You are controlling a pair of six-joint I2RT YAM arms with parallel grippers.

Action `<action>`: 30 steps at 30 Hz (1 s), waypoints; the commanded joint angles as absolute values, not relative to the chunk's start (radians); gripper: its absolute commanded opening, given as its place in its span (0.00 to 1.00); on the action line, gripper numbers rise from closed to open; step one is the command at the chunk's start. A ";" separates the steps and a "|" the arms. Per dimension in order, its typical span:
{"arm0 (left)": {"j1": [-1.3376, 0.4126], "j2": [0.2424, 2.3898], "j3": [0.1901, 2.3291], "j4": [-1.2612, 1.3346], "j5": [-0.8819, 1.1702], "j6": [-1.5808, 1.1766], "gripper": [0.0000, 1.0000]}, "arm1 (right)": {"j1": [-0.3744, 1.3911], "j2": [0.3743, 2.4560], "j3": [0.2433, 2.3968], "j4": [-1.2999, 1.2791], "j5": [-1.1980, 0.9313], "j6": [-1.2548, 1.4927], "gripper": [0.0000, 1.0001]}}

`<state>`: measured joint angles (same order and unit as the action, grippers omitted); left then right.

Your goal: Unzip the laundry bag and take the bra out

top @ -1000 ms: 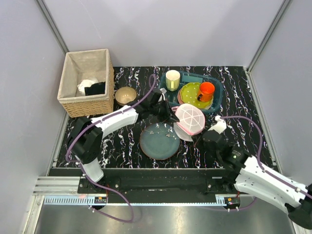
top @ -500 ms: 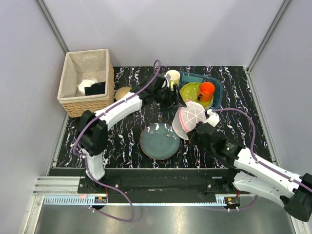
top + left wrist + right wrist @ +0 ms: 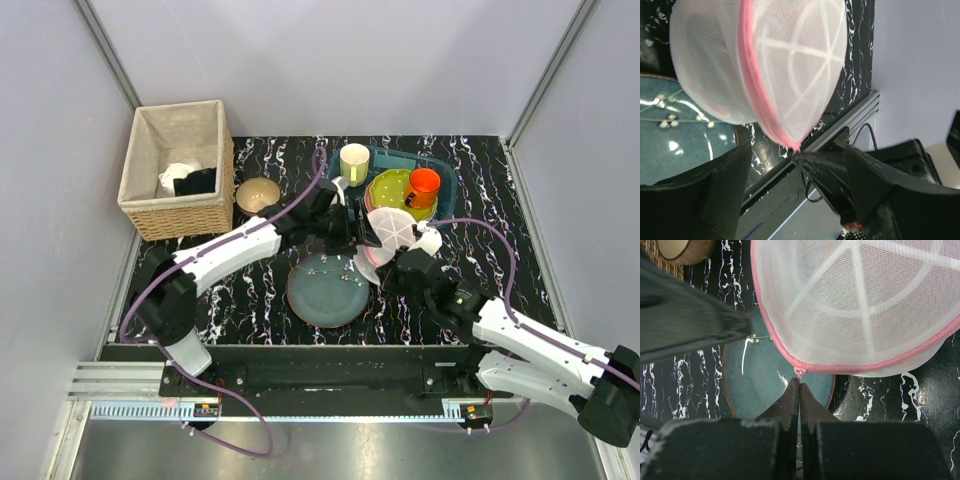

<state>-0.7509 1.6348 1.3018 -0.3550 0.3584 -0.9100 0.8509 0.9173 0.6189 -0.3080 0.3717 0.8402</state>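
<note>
1. We're in the unzipping step. The laundry bag (image 3: 390, 232) sits tipped up at the centre of the top view, just right of the blue-grey plate (image 3: 325, 292) and overlapping its rim.
2. The right gripper (image 3: 799, 386) comes in from the bottom of its wrist view with its fingers pressed together. By the look of it, they are nipping the small zip pull (image 3: 799, 371) at the bag's lowest point.
3. The left gripper (image 3: 797, 150) is spread wide with nothing in it. The bag fills the top of its wrist view, and the pink zip trim (image 3: 747, 70) runs down towards the gap between the dark fingers.
4. The zip looks closed all the way round, so we'd say nothing has been opened yet.
5. We can't pick out the bra. It isn't lying anywhere on the table, so we take it to be inside the mesh.
6. Next, we reckon the left needs to close on the mesh or trim near the pull and brace the bag. Then the right can drag the pull along the trim. Unbraced, the soft pouch would likely just trail after the pull.
</note>
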 commanded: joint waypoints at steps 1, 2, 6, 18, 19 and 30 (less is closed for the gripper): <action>-0.773 1.726 1.312 -0.219 0.357 -0.982 0.73 | 0.851 0.897 0.652 -0.273 0.370 0.825 0.00; -0.772 1.733 1.313 -0.213 0.341 -0.989 0.54 | 0.850 0.890 0.652 -0.285 0.380 0.825 0.00; -0.717 1.721 1.327 -0.267 0.314 -0.948 0.00 | 0.850 0.842 0.640 -0.380 0.439 0.821 0.00; -0.624 1.799 1.587 -0.446 0.323 -0.838 0.00 | 0.844 0.676 0.647 -0.571 0.497 0.813 0.00; -0.626 1.834 1.626 -0.446 0.343 -0.838 0.00 | 0.845 0.702 0.655 -0.565 0.485 0.808 0.00; -0.650 1.813 1.653 -0.555 0.324 -0.741 0.88 | 0.847 0.752 0.696 -0.473 0.445 0.805 0.00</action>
